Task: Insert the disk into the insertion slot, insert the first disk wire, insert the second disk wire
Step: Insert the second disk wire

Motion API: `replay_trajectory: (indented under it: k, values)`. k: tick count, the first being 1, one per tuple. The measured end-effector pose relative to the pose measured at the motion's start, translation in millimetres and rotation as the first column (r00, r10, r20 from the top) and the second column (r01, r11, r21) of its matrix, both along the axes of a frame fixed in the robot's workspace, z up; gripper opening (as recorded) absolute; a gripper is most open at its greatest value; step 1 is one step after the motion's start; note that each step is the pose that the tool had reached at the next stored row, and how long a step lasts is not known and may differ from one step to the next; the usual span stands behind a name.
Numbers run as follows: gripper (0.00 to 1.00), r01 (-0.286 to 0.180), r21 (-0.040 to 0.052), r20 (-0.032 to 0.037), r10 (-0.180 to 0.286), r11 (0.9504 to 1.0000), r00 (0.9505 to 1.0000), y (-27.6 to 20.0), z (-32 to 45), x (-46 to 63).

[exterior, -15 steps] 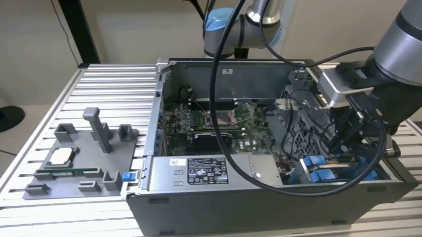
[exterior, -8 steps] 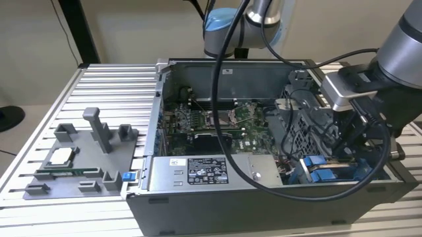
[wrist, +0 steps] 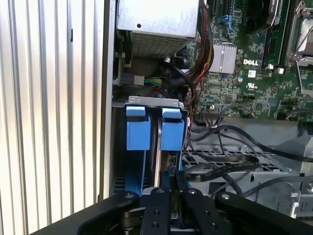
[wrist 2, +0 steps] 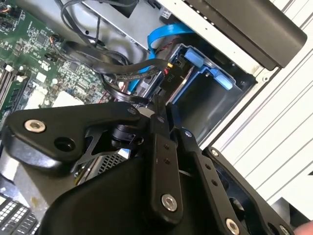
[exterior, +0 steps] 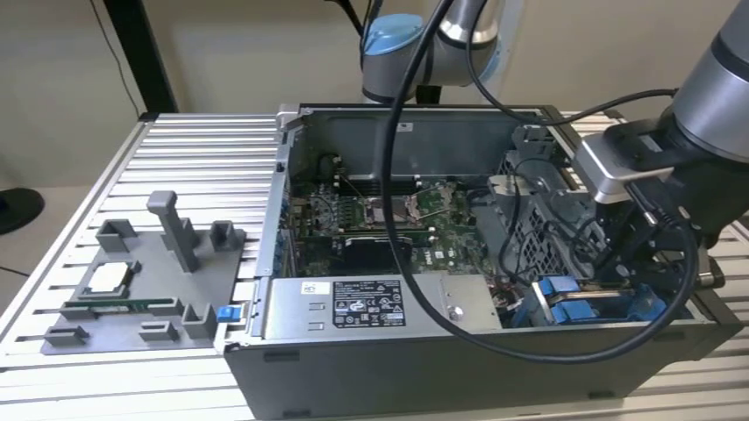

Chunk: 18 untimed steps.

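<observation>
The gripper (wrist: pixel 168 188) hangs just above the insertion slot (wrist: pixel 156 105), jaws narrowed on a black connector (wrist 2: pixel 166 73) at the disk (wrist: pixel 159 147), which is seated in the slot. Judged risk: loose black cables (wrist: pixel 220 169) beside the slot could snag or misalign the plug.

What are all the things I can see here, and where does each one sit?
Computer case: one, grey, open, on the slatted metal table.
Circuit board: one, green, on the case floor.
Power-supply box: one, grey with a white label, along the case's near wall.
Drive bay: one, blue tabs, in the case corner at the exterior view's right.
Cables: several, black, looping beside the bay.
Parts holder: one, grey, on the table at the exterior view's left.
Robot arm: one, grey with a blue joint cap, reaching into the case.
Tool: one, black, at the bay.
</observation>
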<state>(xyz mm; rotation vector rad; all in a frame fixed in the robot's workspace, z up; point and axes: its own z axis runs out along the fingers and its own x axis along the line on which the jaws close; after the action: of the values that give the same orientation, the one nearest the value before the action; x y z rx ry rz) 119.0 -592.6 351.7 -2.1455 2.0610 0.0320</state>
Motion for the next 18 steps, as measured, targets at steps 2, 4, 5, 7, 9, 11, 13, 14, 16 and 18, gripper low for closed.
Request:
replay_trajectory:
  k: [2,4,5,7,9,11,13,14,16,18]
  values:
    - [0.0,0.0,-0.0006,0.0009,0.0,1.0,1.0,0.0,-0.4,0.4]
    - [0.0,0.0,-0.0006,0.001,0.0,1.0,1.0,0.0,-0.7,1.0]
    - [0.0,0.0,-0.0004,0.001,0.0,1.0,1.0,0.0,-1.2,1.6]
    - [0.0,0.0,-0.0007,0.001,0.0,1.0,1.0,0.1,-2.1,2.4]
    - [0.0,0.0,-0.0011,0.0011,0.0,1.0,1.0,0.1,-2.3,2.8]
    - [0.0,0.0,-0.0011,0.0011,0.0,1.0,1.0,0.1,-2.4,2.9]
    - [0.0,-0.002,-0.001,0.0011,0.002,1.0,1.0,0.2,-2.4,3.0]
    - [0.0,-0.003,-0.0009,0.0011,0.003,1.0,1.0,0.2,-2.5,2.9]
    - [0.0,-0.003,-0.0007,0.0011,0.003,1.0,1.0,0.5,-2.6,3.0]
    - [0.0,-0.003,-0.0009,0.0011,0.003,1.0,1.0,0.9,-2.6,3.0]
